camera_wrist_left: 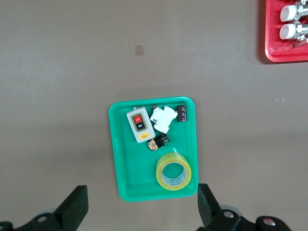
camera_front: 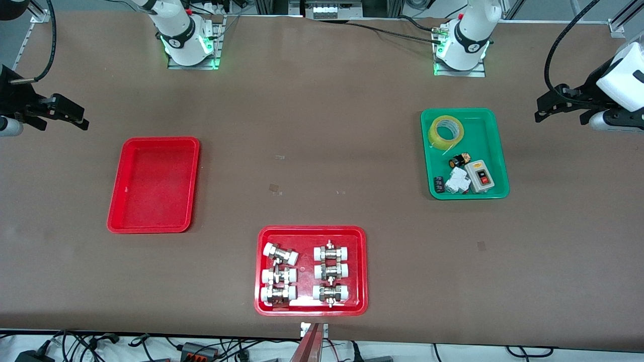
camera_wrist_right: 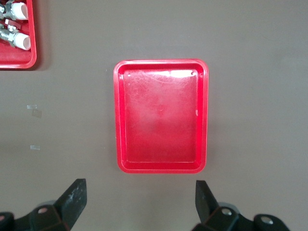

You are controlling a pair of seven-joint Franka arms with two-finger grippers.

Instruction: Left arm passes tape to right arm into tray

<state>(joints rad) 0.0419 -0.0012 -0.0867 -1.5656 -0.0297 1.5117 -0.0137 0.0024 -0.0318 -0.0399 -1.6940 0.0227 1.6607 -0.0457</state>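
The tape (camera_front: 436,141) lies flat in the green tray (camera_front: 483,136), at the tray's end farthest from the front camera. It also shows in the left wrist view (camera_wrist_left: 173,158), in the green tray (camera_wrist_left: 132,168). The plain red tray (camera_front: 154,185) is empty and sits toward the right arm's end of the table; the right wrist view shows it too (camera_wrist_right: 161,115). My left gripper (camera_front: 539,113) is open and empty, high over the table beside the green tray (camera_wrist_left: 142,204). My right gripper (camera_front: 75,116) is open and empty, high over the table beside the red tray (camera_wrist_right: 139,202).
The green tray also holds a grey switch box (camera_front: 481,176), a white breaker (camera_front: 457,181) and small black parts. A second red tray (camera_front: 311,236) with several white-capped metal fittings sits near the front edge. Bits of tape are stuck on the brown table top.
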